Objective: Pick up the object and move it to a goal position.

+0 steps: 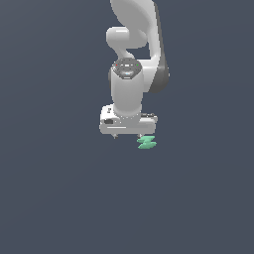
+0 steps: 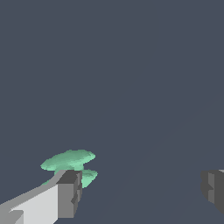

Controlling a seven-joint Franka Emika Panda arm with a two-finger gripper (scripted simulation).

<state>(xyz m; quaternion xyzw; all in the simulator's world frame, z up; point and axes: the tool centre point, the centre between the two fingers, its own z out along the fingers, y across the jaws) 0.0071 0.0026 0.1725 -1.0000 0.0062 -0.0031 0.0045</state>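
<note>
both views show the gripper (image 2: 142, 188) spread wide, object (image 2: 70, 161) beside one finger.

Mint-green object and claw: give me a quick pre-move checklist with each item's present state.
1. Claw open: ok, fingers wide apart.
2. Mint-green object in view: ok, both views.
3. Object centred between the fingers: not ok, it sits by one finger in the wrist view.
4. Object gripped: not ok, nothing closed on it.
5. Finger touching the object: cannot tell.
6. Goal position marked: cannot tell, none seen.
</note>
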